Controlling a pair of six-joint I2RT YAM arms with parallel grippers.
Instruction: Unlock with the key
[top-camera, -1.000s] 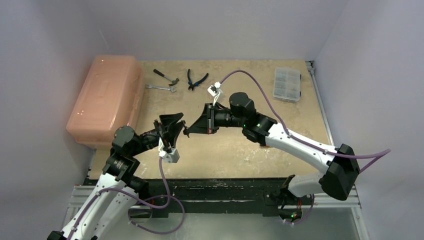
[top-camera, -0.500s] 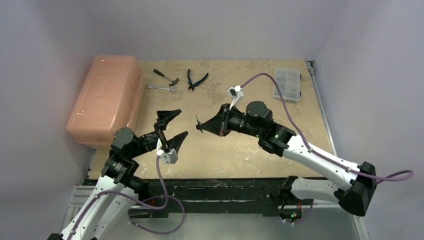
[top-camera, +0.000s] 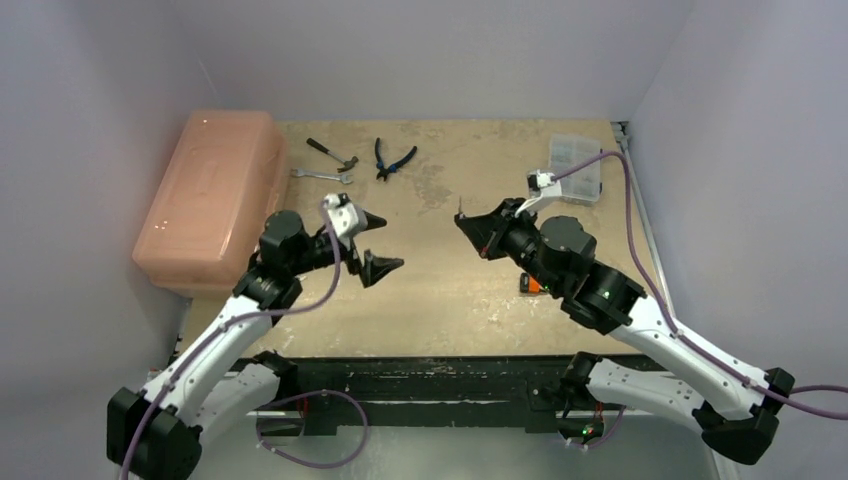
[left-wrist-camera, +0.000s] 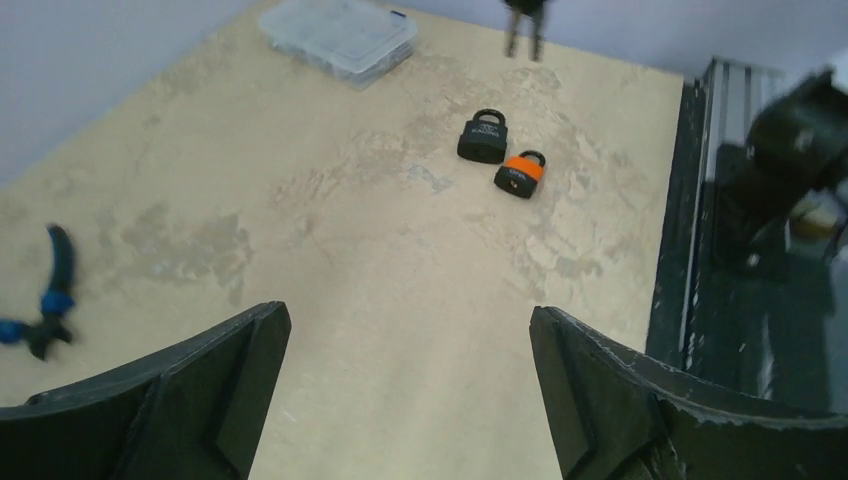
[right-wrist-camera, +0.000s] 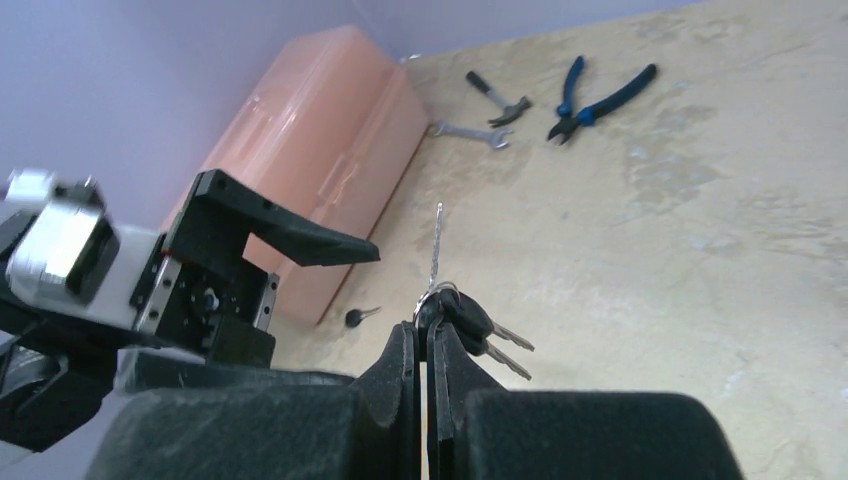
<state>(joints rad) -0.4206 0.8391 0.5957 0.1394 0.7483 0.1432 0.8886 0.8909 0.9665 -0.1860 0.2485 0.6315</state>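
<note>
Left fingers (left-wrist-camera: 620, 400) are spread, empty; right fingers (right-wrist-camera: 392, 372) are clamped on the keys (right-wrist-camera: 466, 314). The right hand has been drawn away, toward 2 o'clock.

My salmon-pink box (top-camera: 205, 195) lies with its lid shut along the left edge of the table (top-camera: 440, 300), its long side running front to back. Just right of its far end are my hand tools, on the tan top near the back wall. The small hammer (top-camera: 332, 153) lies at a slant, with the wrench (top-camera: 320, 175) just in front of it and nearest the box. My blue-handled pliers (top-camera: 393, 158) sit to their right, handles splayed toward the wall. My clear compartment case (top-camera: 580, 150) rests at the far right corner, well apart from the tools.
</note>
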